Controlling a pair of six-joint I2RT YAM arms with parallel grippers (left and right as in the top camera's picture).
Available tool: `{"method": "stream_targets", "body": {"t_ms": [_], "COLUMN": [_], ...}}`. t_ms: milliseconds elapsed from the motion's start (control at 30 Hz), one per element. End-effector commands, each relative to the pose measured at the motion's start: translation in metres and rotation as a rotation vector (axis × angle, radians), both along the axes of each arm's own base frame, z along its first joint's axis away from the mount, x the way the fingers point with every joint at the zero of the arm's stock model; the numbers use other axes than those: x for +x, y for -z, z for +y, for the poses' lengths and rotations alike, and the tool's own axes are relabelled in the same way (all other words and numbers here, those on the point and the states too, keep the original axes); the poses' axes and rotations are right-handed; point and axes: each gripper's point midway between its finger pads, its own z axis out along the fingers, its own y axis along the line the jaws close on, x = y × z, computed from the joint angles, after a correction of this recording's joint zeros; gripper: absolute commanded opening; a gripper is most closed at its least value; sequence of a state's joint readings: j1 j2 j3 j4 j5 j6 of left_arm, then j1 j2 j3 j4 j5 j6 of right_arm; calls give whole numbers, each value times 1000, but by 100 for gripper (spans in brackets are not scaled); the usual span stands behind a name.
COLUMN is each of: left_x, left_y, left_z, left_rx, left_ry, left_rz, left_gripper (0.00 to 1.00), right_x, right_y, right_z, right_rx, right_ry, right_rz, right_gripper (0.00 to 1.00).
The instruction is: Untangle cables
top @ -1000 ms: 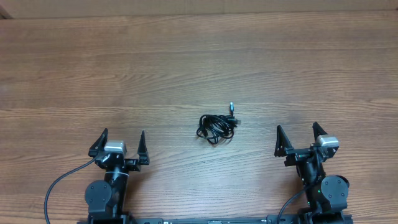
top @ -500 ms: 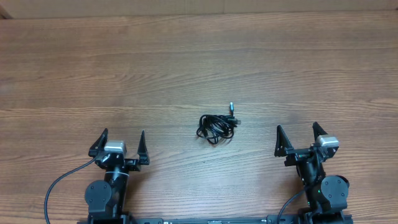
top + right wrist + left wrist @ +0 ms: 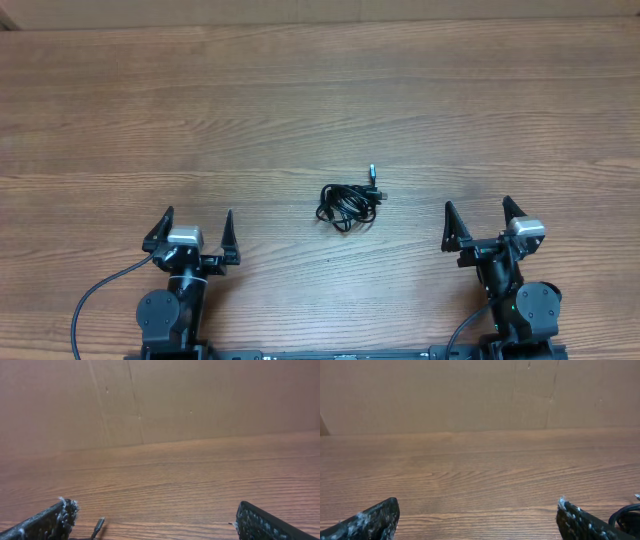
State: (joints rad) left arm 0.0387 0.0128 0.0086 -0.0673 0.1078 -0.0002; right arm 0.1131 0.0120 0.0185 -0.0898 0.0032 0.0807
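the cables (image 3: 348, 204) lie in 1 small knotted bundle near the middle of the wooden table (image 3: 300, 90), with a silver-tipped plug (image 3: 372, 171) poking out toward the far side. the bundle sits between the 2 arms, well apart from both. the left gripper (image 3: 197, 218) and the right gripper (image 3: 477, 208) stand near the front edge, jaws spread wide and empty. over the last second nothing has changed: bundle and grippers are exactly where they were. by my judgement the untangling has not started, and a first reach toward the knot is yet to come.
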Motion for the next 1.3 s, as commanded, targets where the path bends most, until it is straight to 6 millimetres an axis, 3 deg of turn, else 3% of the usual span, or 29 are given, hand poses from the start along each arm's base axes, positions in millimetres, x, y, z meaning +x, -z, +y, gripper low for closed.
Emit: {"method": "stream_targets", "body": {"t_ms": [0, 900, 967, 1100, 1267], "left_x": [0, 0, -1, -1, -1], "left_y": [1, 0, 0, 0, -1], "left_z": [1, -2, -6, -8, -9], "left_rx": [1, -6, -71, -361, -363], "left_ry": [-5, 11, 26, 21, 25], "left_rz": [-2, -2, 1, 28, 28], "left_gripper": [100, 100, 100, 99, 100], "right_x": [0, 0, 0, -2, -2], "right_y": [2, 2, 2, 0, 0], "right_z": [2, 3, 3, 11, 12], "right_rx": [-3, -2, 1, 3, 3], "right_ry": [-12, -12, -16, -63, -67], "right_rz": [-5, -5, -4, -11, -11], "right_gripper": [100, 100, 100, 100, 100]}}
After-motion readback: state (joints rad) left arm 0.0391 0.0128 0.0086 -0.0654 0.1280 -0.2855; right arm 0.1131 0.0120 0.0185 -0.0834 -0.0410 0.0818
